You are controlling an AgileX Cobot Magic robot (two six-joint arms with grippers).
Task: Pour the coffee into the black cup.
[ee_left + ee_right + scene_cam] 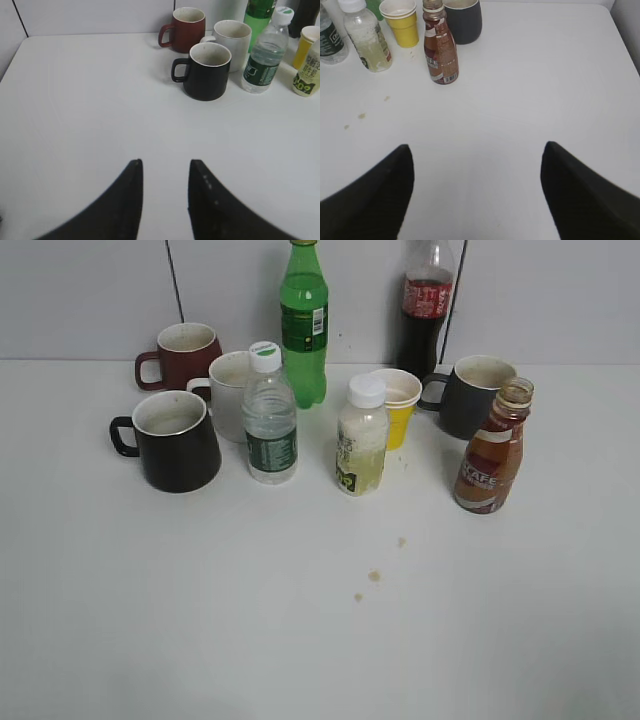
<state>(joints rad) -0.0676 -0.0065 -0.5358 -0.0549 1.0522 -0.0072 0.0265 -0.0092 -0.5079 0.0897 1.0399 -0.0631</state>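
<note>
The coffee bottle [491,458], clear with brown liquid, an orange-brown label and no cap, stands upright at the right; it also shows in the right wrist view [440,47]. The glossy black cup [177,441], pale inside, handle to the left, stands upright at the left and shows in the left wrist view [206,71]. My left gripper [165,167] is open and empty, well short of the black cup. My right gripper [476,150] is wide open and empty, well short of the coffee bottle. Neither gripper shows in the exterior view.
Around them stand a maroon mug [183,354], a white mug [232,393], a water bottle [269,418], a green soda bottle [303,323], a pale juice bottle [361,438], a yellow paper cup [398,407], a cola bottle [424,308] and a dark grey mug [473,396]. Small brown drips [374,576] mark the white table.
</note>
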